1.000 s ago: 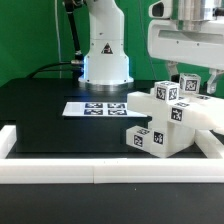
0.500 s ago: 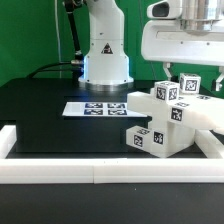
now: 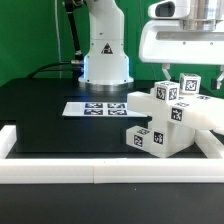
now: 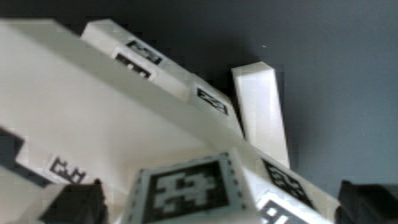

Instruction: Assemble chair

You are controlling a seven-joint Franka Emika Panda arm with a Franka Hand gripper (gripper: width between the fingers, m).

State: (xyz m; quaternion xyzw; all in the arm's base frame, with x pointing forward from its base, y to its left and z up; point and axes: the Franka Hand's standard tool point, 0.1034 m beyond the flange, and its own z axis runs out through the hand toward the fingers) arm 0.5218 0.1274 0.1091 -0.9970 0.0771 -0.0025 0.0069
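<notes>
Hand [image 3: 190, 68] hangs wide and empty above the chair [image 3: 170, 118], a partly joined cluster of tagged white parts on the black counter [image 3: 55, 110], at the exterior view's right beside the marker board [image 3: 95, 108]. It has stayed at the same height since earlier. Wrist view: tagged chair parts fill the frame below. Likely between joins; next needs a fresh loose part.

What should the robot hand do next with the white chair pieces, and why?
Probably close the fingers on the tagged cube between them. The gripper hangs open above the chair, holding nothing, with the tagged white parts piled right beneath it, so closing should bring its fingers onto the cube.
</notes>
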